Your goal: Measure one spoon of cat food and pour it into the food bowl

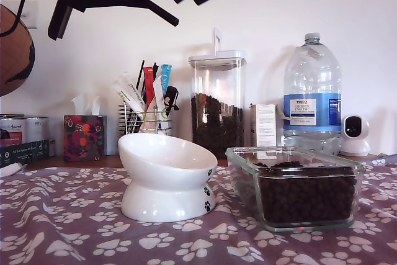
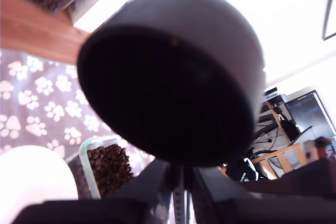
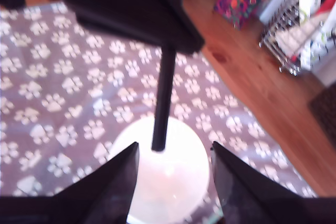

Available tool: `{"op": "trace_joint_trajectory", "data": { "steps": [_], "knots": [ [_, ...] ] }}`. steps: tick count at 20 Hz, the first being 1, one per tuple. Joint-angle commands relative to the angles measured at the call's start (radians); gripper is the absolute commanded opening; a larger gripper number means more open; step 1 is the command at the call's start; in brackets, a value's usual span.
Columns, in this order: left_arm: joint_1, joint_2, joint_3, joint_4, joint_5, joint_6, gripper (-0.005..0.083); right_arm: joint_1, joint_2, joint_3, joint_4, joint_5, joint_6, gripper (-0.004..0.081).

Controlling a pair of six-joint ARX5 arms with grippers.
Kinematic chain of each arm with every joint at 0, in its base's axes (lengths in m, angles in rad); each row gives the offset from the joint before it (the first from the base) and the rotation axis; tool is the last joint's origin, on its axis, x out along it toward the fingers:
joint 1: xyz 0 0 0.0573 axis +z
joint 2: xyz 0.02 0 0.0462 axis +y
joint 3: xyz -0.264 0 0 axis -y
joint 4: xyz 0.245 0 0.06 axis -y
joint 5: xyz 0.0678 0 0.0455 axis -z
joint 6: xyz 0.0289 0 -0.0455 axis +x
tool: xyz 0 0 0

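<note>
Item 1: black plastic scoop with a deep round cup and straight handle (image 2: 173, 77). We are pinching its handle in our first gripper (image 2: 181, 184), with the jaws pressed onto it just behind the cup. We are holding the scoop in the air above the purple paw-print cloth (image 1: 74, 228). Its dark hollow is facing the first wrist camera.

Item 2: our second gripper (image 3: 173, 182). We are holding it spread and gripping nothing, above the glossy white ceramic bowl with black paw prints (image 1: 167, 178).

Item 3: that bowl is standing on the cloth at centre in the exterior view, with its rim slanting.

Item 4: small dark brown kibble pellets (image 1: 307, 197). They are filling the clear rectangular glass dish (image 1: 245, 178), which is sitting near the bowl at its 3 o'clock in the exterior view.

Item 5: tall clear lidded canister (image 1: 217, 107), at the bowl's 1 o'clock in the exterior view.

Item 6: large clear water bottle (image 1: 312, 97), at the dish's 12 o'clock in the same view.
</note>
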Motion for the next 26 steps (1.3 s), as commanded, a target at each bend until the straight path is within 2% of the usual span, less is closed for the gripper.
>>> {"op": "trace_joint_trajectory", "data": {
  "steps": [1, 3, 6, 9, 11, 14, 21, 23, 24, 25, 26],
  "knots": [
    [0.002, 0.011, 0.024, 0.008, 0.003, -0.002, -0.0021, 0.004, 0.006, 0.011, 0.011, -0.028, 0.002, 0.0388],
    [0.001, 0.011, 0.027, 0.010, 0.013, -0.008, -0.0021, 0.004, 0.014, 0.011, 0.011, -0.047, 0.002, 0.0390],
    [0.001, 0.011, 0.028, 0.009, 0.048, -0.017, -0.0021, 0.004, 0.037, 0.011, 0.026, -0.073, 0.013, 0.0445],
    [-0.006, 0.011, 0.028, 0.013, 0.076, -0.029, -0.0021, 0.004, 0.067, 0.011, 0.050, -0.072, 0.024, 0.0445],
    [-0.010, 0.011, 0.028, 0.011, 0.080, -0.029, -0.0021, 0.004, 0.072, 0.011, 0.060, -0.072, 0.029, 0.0433],
    [-0.011, 0.011, 0.028, 0.010, 0.088, -0.029, -0.0021, 0.003, 0.072, 0.011, 0.074, -0.072, 0.028, 0.0355],
    [-0.040, 0.011, 0.028, -0.010, 0.087, -0.016, -0.0021, -0.003, 0.072, 0.011, 0.074, -0.075, 0.028, 0.0302],
    [-0.047, 0.011, 0.028, -0.018, 0.076, -0.002, -0.0021, -0.003, 0.072, 0.011, 0.071, -0.074, 0.028, 0.0243],
    [-0.050, 0.011, 0.029, -0.017, 0.076, -0.002, -0.0021, -0.003, 0.072, 0.011, 0.066, -0.075, 0.028, 0.0169],
    [-0.054, 0.011, 0.029, -0.017, 0.076, -0.002, -0.0021, -0.003, 0.072, 0.011, 0.064, -0.075, 0.027, 0.0047],
    [-0.058, 0.011, 0.029, -0.017, 0.076, -0.002, -0.0021, -0.003, 0.072, 0.011, 0.063, -0.078, 0.027, -0.0006]
  ]
}}
